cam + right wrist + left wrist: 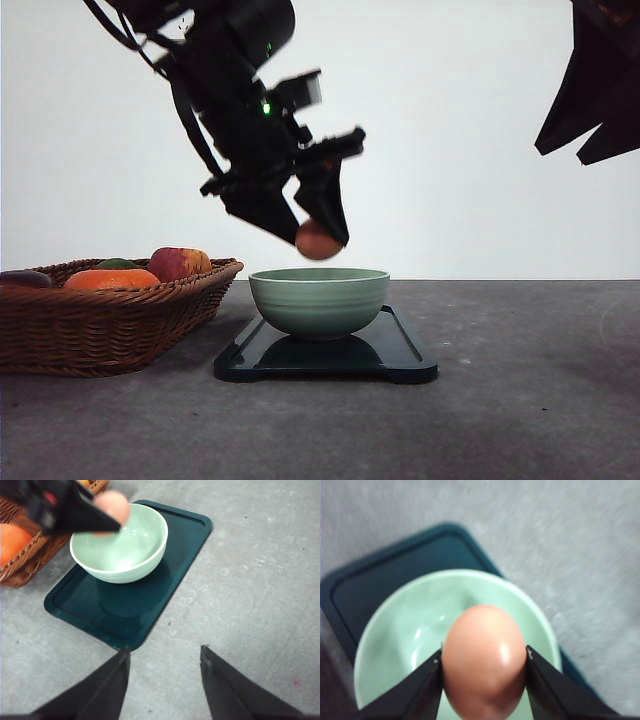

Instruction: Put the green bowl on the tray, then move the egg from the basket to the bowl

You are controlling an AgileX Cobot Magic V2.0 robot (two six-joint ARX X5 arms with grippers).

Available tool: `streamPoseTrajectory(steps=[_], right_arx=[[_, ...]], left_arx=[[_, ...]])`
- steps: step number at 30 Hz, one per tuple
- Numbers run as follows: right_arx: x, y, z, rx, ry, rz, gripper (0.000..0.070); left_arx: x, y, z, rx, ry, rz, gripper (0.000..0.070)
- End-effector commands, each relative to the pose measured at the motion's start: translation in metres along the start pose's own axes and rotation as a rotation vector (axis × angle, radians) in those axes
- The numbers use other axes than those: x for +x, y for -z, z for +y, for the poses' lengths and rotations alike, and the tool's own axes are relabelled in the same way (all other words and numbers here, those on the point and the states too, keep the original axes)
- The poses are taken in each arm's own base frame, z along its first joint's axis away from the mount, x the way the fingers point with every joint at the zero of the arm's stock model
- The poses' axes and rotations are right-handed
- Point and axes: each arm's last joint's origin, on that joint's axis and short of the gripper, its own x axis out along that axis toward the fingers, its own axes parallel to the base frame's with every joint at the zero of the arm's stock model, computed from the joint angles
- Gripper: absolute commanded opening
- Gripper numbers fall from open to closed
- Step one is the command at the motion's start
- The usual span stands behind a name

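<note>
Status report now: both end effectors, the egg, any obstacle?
Left end effector shut on small brownish-orange egg, above pale green ceramic bowl. Bowl sits on dark rectangular tray. Right end effector open, holding nothing. Nothing between egg and bowl.

red-yellow apple (180, 263), orange fruit (112, 279), grey table (520, 380), white wall (470, 200)
</note>
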Motion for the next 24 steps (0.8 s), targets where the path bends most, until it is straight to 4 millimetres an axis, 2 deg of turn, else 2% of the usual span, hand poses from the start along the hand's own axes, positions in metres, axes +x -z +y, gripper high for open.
streamPoseTrajectory(steps=[1, 8, 24], right_arx=[[0.001, -0.002, 0.001, -0.004, -0.003, -0.009, 0.0277], [0.001, -0.002, 0.001, -0.003, -0.003, -0.009, 0.0277], [0.001, -0.002, 0.001, -0.003, -0.003, -0.009, 0.0277]], left_arx=[[0.011, 0.0, -0.003, 0.013, -0.001, 0.001, 0.018], [0.031, 0.01, -0.001, 0.01, -0.005, 0.045, 0.018], [0.045, 0.017, 0.001, 0.009, -0.014, 0.058, 0.0183]])
